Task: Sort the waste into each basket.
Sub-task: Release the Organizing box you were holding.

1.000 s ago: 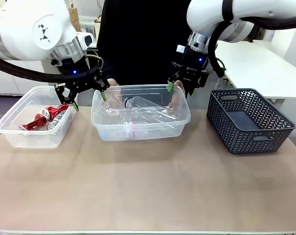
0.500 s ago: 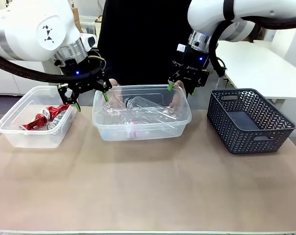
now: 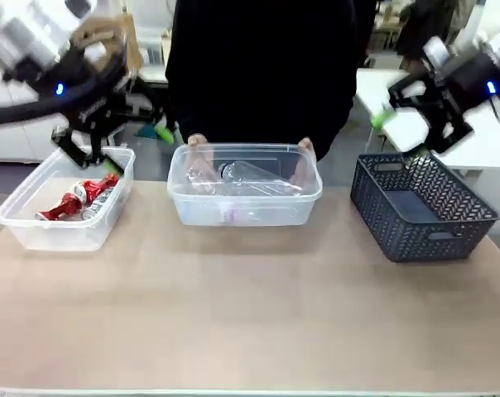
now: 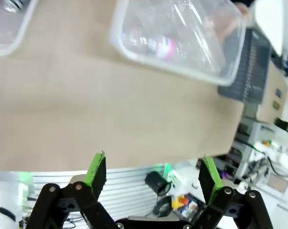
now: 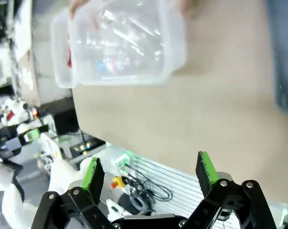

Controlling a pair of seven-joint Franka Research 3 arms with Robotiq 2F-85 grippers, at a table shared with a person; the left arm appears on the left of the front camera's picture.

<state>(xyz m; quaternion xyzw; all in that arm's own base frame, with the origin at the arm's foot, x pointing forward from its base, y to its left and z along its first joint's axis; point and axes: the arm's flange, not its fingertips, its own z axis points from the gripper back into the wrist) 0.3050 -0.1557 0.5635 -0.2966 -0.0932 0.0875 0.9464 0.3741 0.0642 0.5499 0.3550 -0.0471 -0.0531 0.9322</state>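
- The bench (image 3: 250, 322) is seen bare at its near part, covered in a tan sheet.
- Farther back, a clear tub (image 3: 64, 203) with red-and-silver cans (image 3: 80, 198) is set at the left.
- A second clear tub (image 3: 246, 194), with see-through plastic bottles (image 3: 242, 178) in it, is set at the middle.
- A dark grey-blue basket (image 3: 420, 203) is placed at the right.
- The middle tub is gripped at its far corners by the person's hands (image 3: 199, 142).
- The left gripper (image 3: 122, 145) is held raised above the can tub, jaws released and holding nothing.
- The right gripper (image 3: 403, 132) is held raised above the dark basket's far side, blurred, jaws spread wide and holding nothing.
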